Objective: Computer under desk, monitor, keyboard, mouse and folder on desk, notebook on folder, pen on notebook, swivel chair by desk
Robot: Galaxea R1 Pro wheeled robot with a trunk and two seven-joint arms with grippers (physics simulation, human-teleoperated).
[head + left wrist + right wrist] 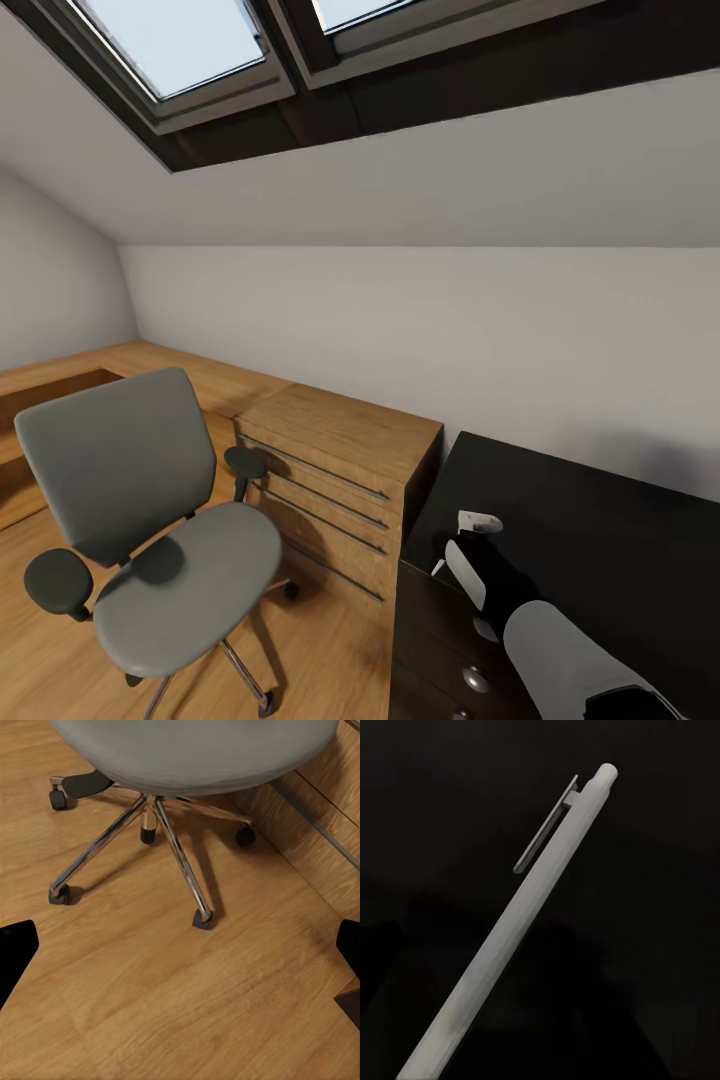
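The grey swivel chair [150, 520] stands on the wooden floor to the left of the desk [600, 540], and its seat is bare. My right gripper [468, 548] hangs over the desk's near left corner, open, with the pale pen [478, 520] between its fingers. Close up in the right wrist view the pen [517, 922] runs slantwise against the black desk top [660, 945]. My left gripper [180, 960] is open above the floor, its black fingertips [15, 952] far apart, with the chair's metal star base [161, 825] just ahead. Folder, notebook, keyboard, mouse, monitor and computer are out of view.
A light wooden drawer cabinet [340, 470] stands between chair and desk, against the grey wall under the skylight [170, 40]. The desk's dark drawer unit [475, 680] faces me. A wooden worktop [60, 385] runs along the left wall. Wooden floor [180, 1020] lies below the left gripper.
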